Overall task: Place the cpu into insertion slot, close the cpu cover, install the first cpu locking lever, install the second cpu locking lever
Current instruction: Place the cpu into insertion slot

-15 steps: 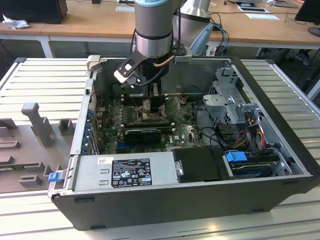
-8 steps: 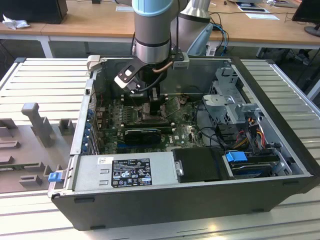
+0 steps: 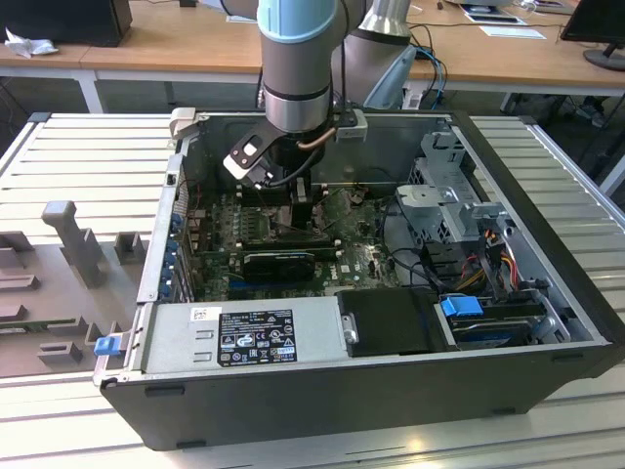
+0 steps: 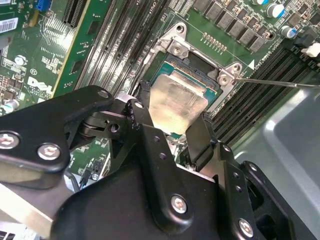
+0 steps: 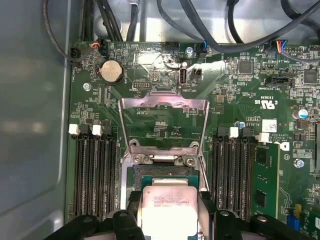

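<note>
A robot arm (image 3: 298, 59) reaches down into an open computer case (image 3: 391, 391) lying on a slatted counter (image 3: 78, 156). Its black fingers (image 4: 200, 140) are set wide on two opposite edges of the cpu (image 4: 177, 102), holding the silver chip tilted just over the socket (image 4: 197, 67) on the green motherboard (image 5: 240, 100). The cpu cover (image 5: 165, 100) stands flipped open beyond the socket, the board visible through its window

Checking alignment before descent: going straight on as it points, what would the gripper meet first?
The gripper, holding the cpu, points at the open socket just beyond; the cpu would probably meet the socket first. The cover stands swung back, seemingly out of that line, though depth is unclear.
</note>
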`<action>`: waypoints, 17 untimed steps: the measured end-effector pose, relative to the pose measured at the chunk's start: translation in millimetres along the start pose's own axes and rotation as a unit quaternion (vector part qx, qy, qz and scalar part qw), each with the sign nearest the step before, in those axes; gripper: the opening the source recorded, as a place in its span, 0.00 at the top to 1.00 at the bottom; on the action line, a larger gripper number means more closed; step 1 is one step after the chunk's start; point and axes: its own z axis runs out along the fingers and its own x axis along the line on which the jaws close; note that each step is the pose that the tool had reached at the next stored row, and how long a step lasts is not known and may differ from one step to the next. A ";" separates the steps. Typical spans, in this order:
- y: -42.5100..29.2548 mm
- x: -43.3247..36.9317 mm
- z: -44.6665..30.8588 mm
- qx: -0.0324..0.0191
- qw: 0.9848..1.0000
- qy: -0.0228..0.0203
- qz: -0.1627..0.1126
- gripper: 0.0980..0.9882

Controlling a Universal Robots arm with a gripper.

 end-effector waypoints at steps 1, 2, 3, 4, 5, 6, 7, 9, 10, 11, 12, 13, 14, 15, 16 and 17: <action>0.0 0.0 0.3 0.000 1.000 0.000 0.000 0.51; -0.1 0.0 1.0 0.000 1.000 0.000 0.000 0.51; -0.3 -0.1 1.8 0.000 1.000 0.000 0.000 0.51; -0.5 -0.1 2.7 0.000 1.000 0.000 0.000 0.51; -0.8 -0.2 3.8 0.000 1.000 0.000 0.000 0.51; -1.3 -0.2 4.6 0.000 1.000 0.000 0.000 0.51; -2.3 -0.2 5.4 0.000 1.000 0.000 0.000 0.51; -3.7 0.3 7.9 0.000 1.000 0.000 0.000 0.51; -3.7 0.7 8.8 0.000 1.000 0.000 0.000 0.51; -3.7 1.3 9.7 0.000 1.000 0.000 0.000 0.51; -3.8 2.0 10.3 0.000 1.000 0.000 0.000 0.51; -3.8 2.8 11.1 0.000 1.000 0.000 0.001 0.51; -3.7 3.5 11.6 0.000 1.000 0.000 0.001 0.51; -3.3 4.2 12.0 0.000 1.000 0.000 0.001 0.51; -3.1 4.9 12.5 0.000 1.000 0.000 0.001 0.51; -3.0 5.3 13.2 0.000 1.000 0.000 0.001 0.51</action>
